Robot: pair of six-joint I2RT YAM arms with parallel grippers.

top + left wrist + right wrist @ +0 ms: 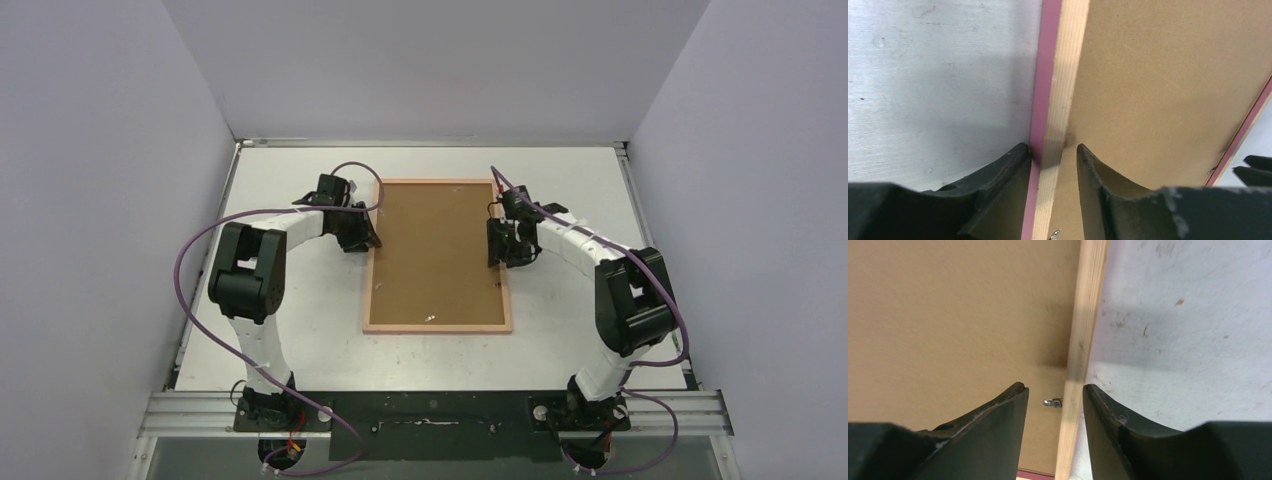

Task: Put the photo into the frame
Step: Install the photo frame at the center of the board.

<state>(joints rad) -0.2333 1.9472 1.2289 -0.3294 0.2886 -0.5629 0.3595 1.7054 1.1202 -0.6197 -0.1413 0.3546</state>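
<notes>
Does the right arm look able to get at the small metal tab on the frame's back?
Probably yes: the metal tab lies uncovered beside the rail of the frame, already within the gap of the open right pincer.

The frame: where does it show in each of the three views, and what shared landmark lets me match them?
Top external: the frame lies back up in the middle of the table.
Left wrist: the frame's left side, pink edge and wood back, runs up the picture just left of centre.
Right wrist: the frame's right side, wood-coloured, runs up just right of centre.
Shared landmark: the brown backing panel inside the frame.
</notes>
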